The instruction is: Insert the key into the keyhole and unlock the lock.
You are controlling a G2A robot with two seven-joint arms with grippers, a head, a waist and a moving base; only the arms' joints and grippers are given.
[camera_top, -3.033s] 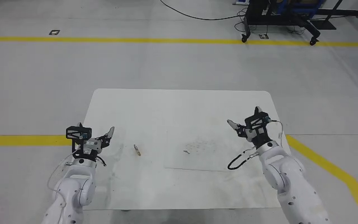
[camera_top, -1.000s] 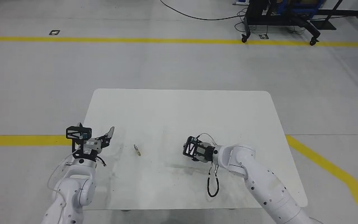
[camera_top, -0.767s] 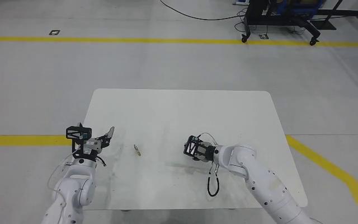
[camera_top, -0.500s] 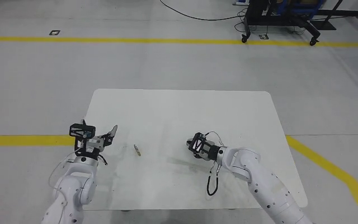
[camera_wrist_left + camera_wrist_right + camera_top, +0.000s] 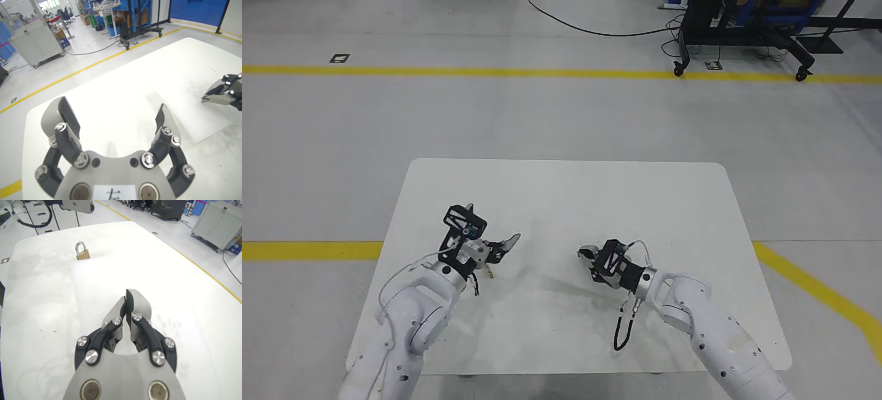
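- Left pincer [image 5: 112, 103]: wide open, above the left half of the bench [image 5: 642, 190].
- Right pincer [image 5: 127, 294]: closed, tips together, near bench centre; anything held not determinable.
- Padlock [image 5: 82, 252]: on the bench, ahead of the right pincer, well apart.

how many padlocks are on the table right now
1. The padlock sits on the white table, some way ahead of the shut right gripper. No other shows, though the arms could hide something small beneath them.
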